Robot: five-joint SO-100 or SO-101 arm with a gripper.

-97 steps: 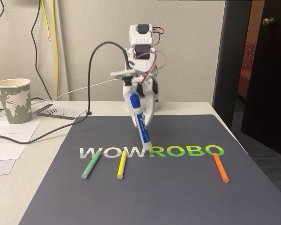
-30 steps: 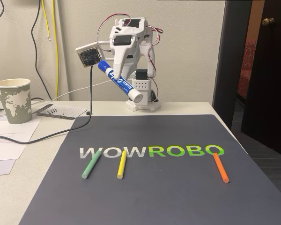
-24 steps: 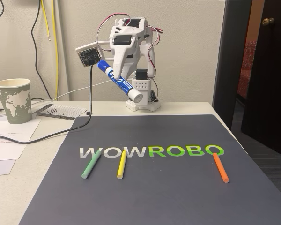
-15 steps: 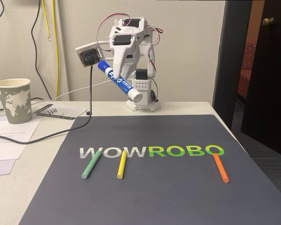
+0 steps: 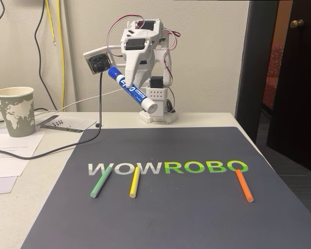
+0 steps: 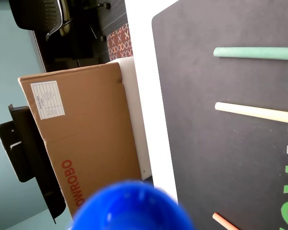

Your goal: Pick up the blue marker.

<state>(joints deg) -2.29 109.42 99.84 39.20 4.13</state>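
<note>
On the dark mat (image 5: 171, 207) at the front of the surface lie a green stick (image 5: 100, 182), a yellow stick (image 5: 134, 182) and an orange stick (image 5: 244, 185), all apart from each other. Farther back, the white arm is folded up high, and its pincer (image 5: 125, 78) is clamped on the blue marker (image 5: 132, 91), which hangs in the air, tilted, with its blue cap up by the pincer. In the wrist view the blue cap (image 6: 132, 206) is a big blur, with a brown cardboard box (image 6: 86, 139) far off.
</note>
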